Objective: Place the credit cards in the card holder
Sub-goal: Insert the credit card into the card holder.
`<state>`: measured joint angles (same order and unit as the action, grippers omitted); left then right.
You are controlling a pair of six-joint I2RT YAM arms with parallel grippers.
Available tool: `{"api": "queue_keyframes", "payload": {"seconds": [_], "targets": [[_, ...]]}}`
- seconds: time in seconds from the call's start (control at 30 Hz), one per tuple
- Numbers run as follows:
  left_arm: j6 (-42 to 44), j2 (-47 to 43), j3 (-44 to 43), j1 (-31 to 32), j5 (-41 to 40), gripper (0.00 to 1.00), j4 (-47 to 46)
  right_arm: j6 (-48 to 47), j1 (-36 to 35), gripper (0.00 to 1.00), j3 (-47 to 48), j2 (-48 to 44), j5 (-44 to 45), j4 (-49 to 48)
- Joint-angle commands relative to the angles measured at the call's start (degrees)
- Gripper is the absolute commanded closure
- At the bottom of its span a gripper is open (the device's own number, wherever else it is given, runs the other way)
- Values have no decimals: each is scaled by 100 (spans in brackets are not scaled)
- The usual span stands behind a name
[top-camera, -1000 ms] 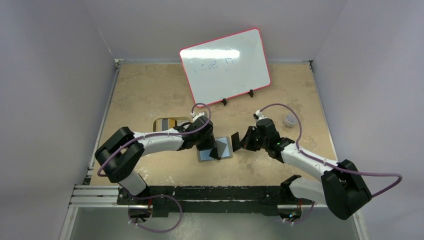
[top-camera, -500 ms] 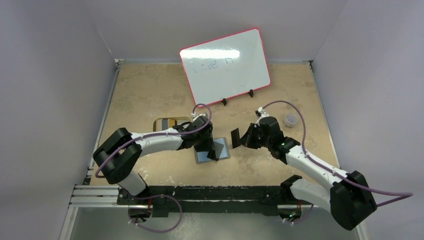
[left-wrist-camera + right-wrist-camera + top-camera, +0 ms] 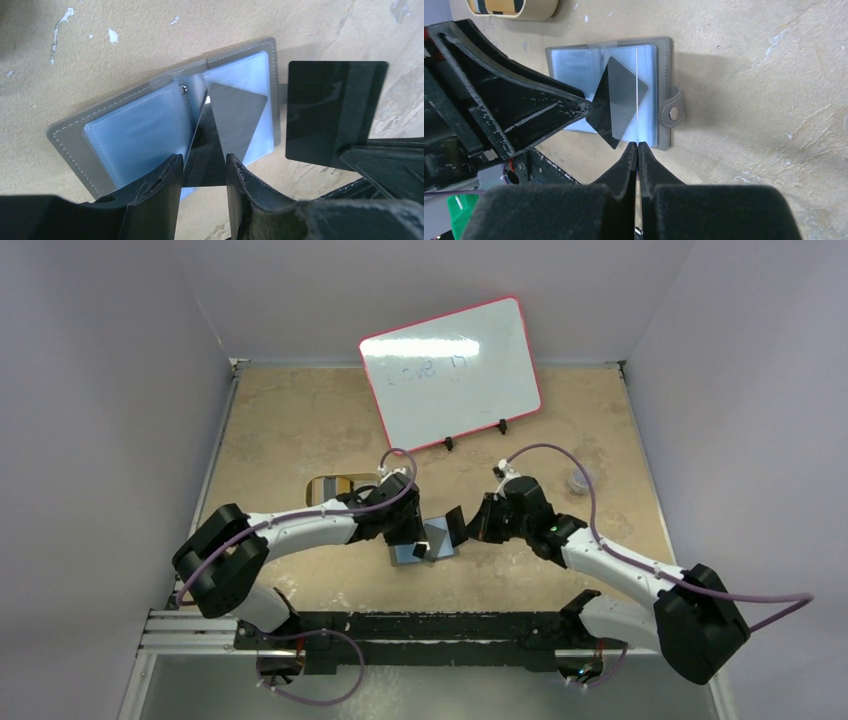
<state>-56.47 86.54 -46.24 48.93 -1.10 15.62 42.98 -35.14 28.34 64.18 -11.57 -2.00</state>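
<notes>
**Grey bifold card holder with two dark cards converging on it**

Grey stitched bifold card holder with blue-grey clear pockets [image 3: 130, 130] lies open and flat on the tan tabletop. The left gripper [image 3: 204, 160] has its jaws about a third apart, bracketing the near corner of a dark tilted credit card [image 3: 235, 117]. That card's far corner rests over the holder's tab-side half, and it appears carried rather than loose. The right gripper [image 3: 638, 146] is fully closed, pinching a dark upright credit card [image 3: 335, 110] just beyond the holder's tab edge.

Suggested technique: seat one card at a time. The tilted card sits askew to the pocket, so it likely needs squaring to the pocket mouth and a shallower angle before it is pushed. The upright card is best kept off the holder until the left fingers clear it, since the two cards are close enough to collide.

The left wrist view gives the upright card's broad face and the gap between the left jaws. The right wrist view reduces that card to a thin pale line, yet adds the holder's snap-fastened grey closing tab [image 3: 673, 112] and, beyond the holder, a gold rounded metal tin [image 3: 511, 7]. From the top view, both arms meet above the holder, but no pocket detail can be made out.
</notes>
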Motion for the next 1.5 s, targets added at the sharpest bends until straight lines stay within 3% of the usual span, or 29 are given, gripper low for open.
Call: {"api": "queue_keyframes", "payload": {"seconds": [0.0, 0.4, 0.7, 0.9, 1.1, 1.47], "targets": [[93, -24, 85, 29, -126, 63, -37, 68, -64, 100, 377, -99, 24, -155], [101, 83, 415, 22, 154, 60, -626, 33, -64, 100, 37, 642, 221, -519], [-298, -221, 958, -265, 789, 60, -1573, 51, -64, 100, -261, 656, 426, -466], [-484, -400, 1285, -395, 972, 74, -1934, 73, -69, 100, -297, 630, 445, -475], [-677, -228, 1465, -432, 1131, 100, -2396, 95, -65, 100, -352, 622, 443, -514], [-1038, -717, 1624, -429, 176, 100, -1806, 164, -64, 100, -485, 683, 516, -560]]}}
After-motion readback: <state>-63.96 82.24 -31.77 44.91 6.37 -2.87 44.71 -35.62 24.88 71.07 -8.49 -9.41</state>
